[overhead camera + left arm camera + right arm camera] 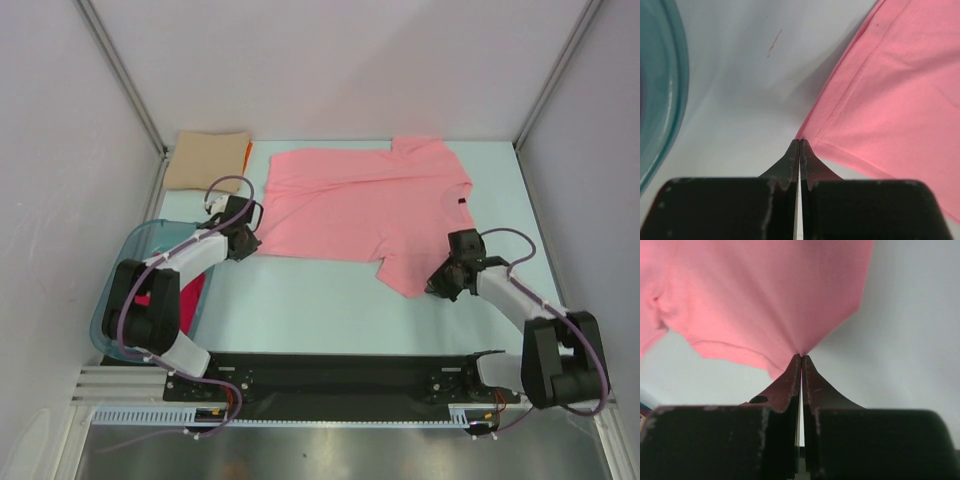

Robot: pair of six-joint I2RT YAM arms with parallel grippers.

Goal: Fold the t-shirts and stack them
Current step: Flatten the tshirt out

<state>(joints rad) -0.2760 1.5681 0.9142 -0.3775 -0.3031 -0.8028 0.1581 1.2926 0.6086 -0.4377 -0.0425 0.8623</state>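
A salmon-pink t-shirt with a small dark label lies spread across the middle of the table. My left gripper is shut on its near-left hem corner. In the left wrist view the corner of the shirt meets the closed tips of that gripper. My right gripper is shut on the near-right sleeve. In the right wrist view the pink cloth is drawn to a point at the tips of that gripper. A folded tan shirt lies at the back left, with an orange edge beside it.
A translucent teal tub stands at the left, beside the left arm, with crimson-pink cloth in it. Its rim shows in the left wrist view. White walls enclose the table on three sides.
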